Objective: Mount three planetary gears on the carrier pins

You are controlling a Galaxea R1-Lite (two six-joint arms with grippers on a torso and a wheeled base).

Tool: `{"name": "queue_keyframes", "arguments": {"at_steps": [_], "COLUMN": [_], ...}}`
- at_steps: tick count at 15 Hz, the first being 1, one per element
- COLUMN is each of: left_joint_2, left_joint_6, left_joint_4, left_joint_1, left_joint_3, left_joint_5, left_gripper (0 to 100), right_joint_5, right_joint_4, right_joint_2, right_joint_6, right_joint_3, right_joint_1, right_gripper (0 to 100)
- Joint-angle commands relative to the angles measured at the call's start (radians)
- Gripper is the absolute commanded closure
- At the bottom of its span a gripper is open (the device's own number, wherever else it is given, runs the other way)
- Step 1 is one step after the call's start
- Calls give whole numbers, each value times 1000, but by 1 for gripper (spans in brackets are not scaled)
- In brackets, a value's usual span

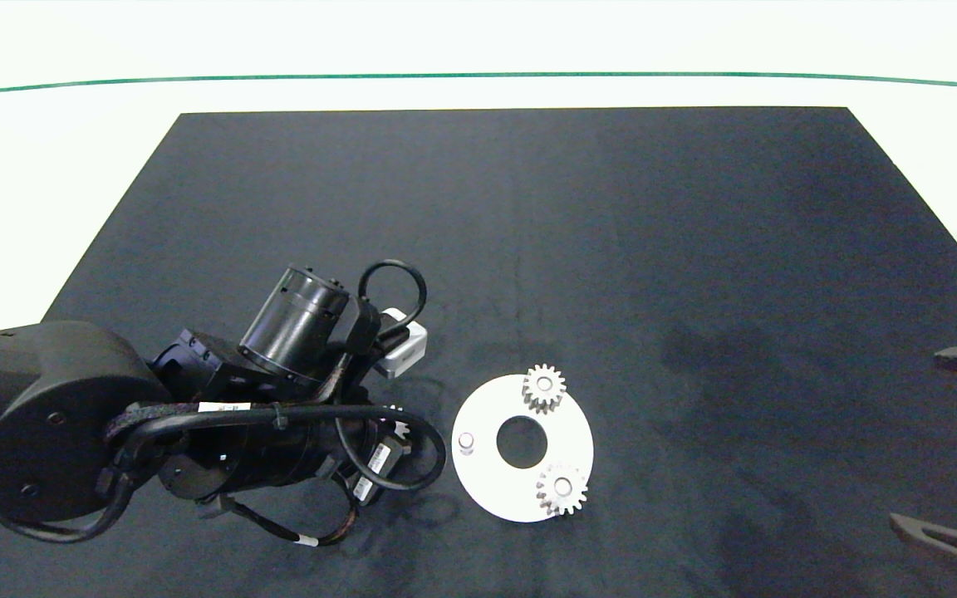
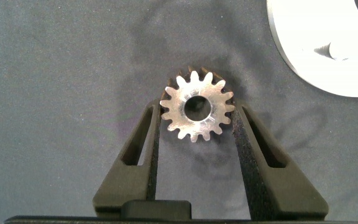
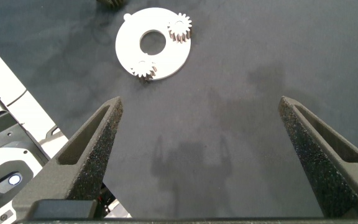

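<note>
three small off-white spur gears with pointed teeth and a round centre bore are in view. two of them sit flat on pins of the white disc, which lies on the black mat near its front edge, about midway between the left and right edges; one sits on the disc's far side and one on its near side, bores facing up. the third pin, a short pale peg on the disc's left side, stands bare and upright.

the third gear is held above the mat just left of the disc, bore axis pointing up, its top face bright and its toothed flank in shadow. the left gripper is over it, fingers closed in on its teeth from opposite sides.

the right gripper hangs above the mat's right side, well apart from the disc, fingers spread wide and holding nothing.
</note>
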Motion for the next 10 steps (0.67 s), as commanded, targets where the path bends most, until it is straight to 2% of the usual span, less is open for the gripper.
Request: {"name": "queue_keyframes", "arguments": {"at_steps": [1,3,5,10], "left_joint_2": [6,-16,-80,-195], "left_joint_6": [-2,-30,-22,-21], "left_joint_4": [1,1,6,52], "left_joint_1": [1,7,15,10], "left_joint_3": [-1,-14,-30,4], "left_joint_5": [1,4,4,4], "left_gripper": [99,99,99,99], "right_joint_5": [-1,-1,-1,-1], "right_joint_4": [1,1,1,1], "right_joint_2": [2,-2,-3,-5], "right_joint_6": [-2,-2,-2,-2], "right_joint_3": [0,0,0,0], "right_joint_1": [1,-1,1,1], "right_gripper": [0,0,0,0]}}
